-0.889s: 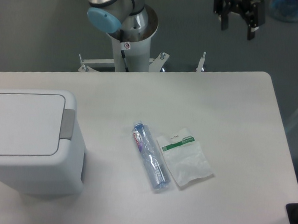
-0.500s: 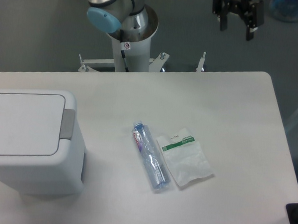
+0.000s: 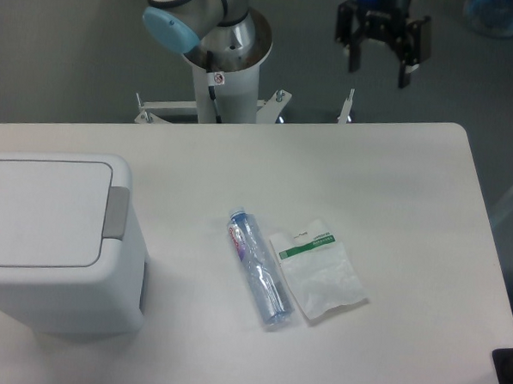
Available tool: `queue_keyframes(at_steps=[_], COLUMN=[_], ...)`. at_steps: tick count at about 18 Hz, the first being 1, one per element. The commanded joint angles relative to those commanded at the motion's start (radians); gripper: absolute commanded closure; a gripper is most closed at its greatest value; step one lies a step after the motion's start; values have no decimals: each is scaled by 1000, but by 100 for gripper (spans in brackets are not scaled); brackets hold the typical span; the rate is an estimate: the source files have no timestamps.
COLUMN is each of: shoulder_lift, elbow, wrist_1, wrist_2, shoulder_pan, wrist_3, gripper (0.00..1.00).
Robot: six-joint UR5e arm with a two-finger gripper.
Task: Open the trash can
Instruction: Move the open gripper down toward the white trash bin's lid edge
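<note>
The trash can (image 3: pixel 56 242) is a large boxy white bin at the table's left edge. Its flat white lid (image 3: pixel 36 211) is down, with the grey push tab (image 3: pixel 116 212) on its right side. My gripper (image 3: pixel 379 69) is open and empty, high above the table's far edge at the upper right, far from the bin. Its two dark fingers (image 3: pixel 405 69) point down.
A clear plastic bottle (image 3: pixel 259 267) lies on the table's middle. A clear plastic bag (image 3: pixel 319 270) with a green label lies next to it on the right. The arm's base (image 3: pixel 227 66) stands behind the far edge. A dark object (image 3: pixel 509 370) sits at the right front corner.
The gripper has moved left and slightly down along the far edge. The trash can, bottle and bag have not moved.
</note>
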Motion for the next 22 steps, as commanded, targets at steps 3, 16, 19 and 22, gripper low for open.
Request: queue_keyframes(at_steps=[3, 16, 19, 22], shoulder_lift=[-24, -279, -340, -374], elbow=[18, 216, 274, 288], wrist_1=[15, 210, 209, 212], wrist_2=[-72, -147, -146, -137], shoulder_pan=[-81, -393, -442, -482], wrist_3=[-245, -1034, -1128, -1137], gripper=[0, 0, 0, 0])
